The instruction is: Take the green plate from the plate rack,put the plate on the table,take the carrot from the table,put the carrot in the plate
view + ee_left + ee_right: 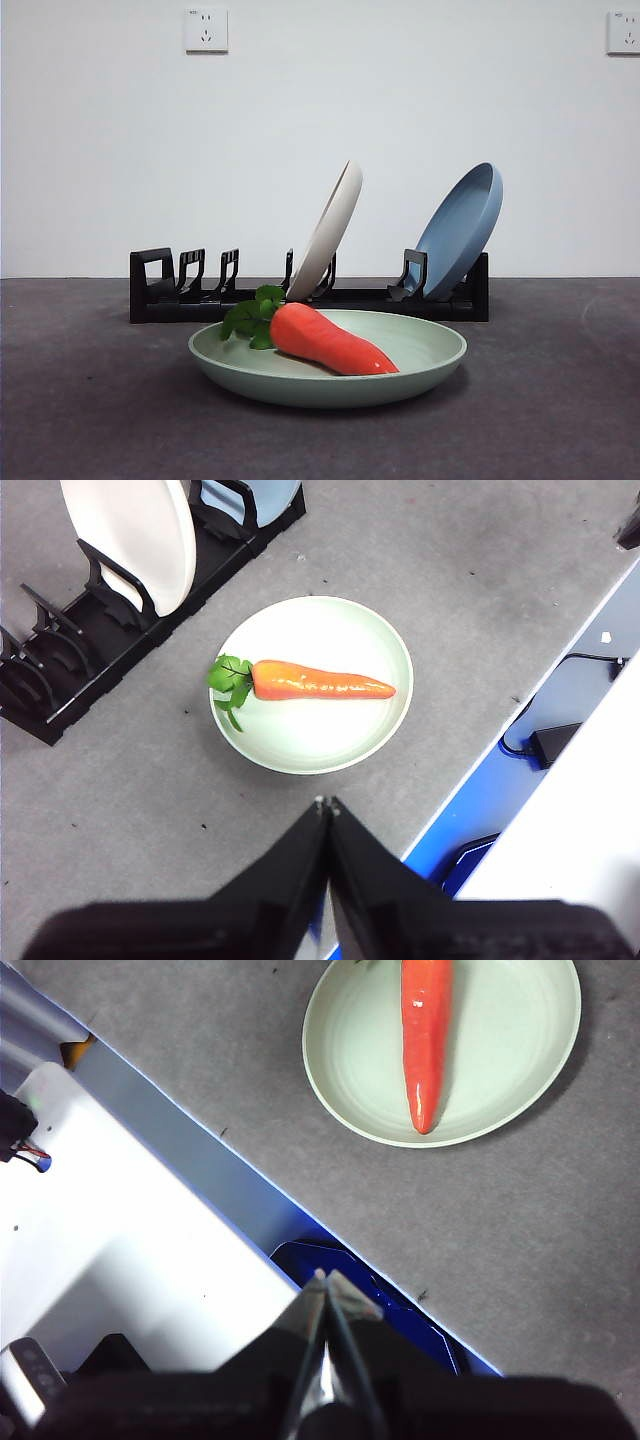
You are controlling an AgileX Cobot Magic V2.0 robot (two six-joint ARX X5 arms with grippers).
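The left gripper (327, 804) hangs above the table (420, 570) near its front edge, with its two black jaws pressed together tip to tip and nothing between them. It touches neither plate nor carrot; both lie well clear of it on the grey surface beyond the tips.

The right gripper (325, 1278) is likewise closed, its jaws meeting in a thin line and holding nothing. It sits over the table's edge, where a blue strip and a white surface show beneath it, apart from the plate.

The green plate (420, 375) lies flat on the table, just in front of the plate rack (150, 290). The carrot (330, 342) rests inside it, lying across the plate's middle, with its green leaves (250, 318) reaching to the rim on one side and its pointed tip toward the other.

In the rack behind, a cream-white plate (330, 230) leans in a middle slot and a blue plate (462, 228) leans at the far right end. The slots at the left end hold nothing.

Two wall sockets (206, 30) show on the white wall behind.
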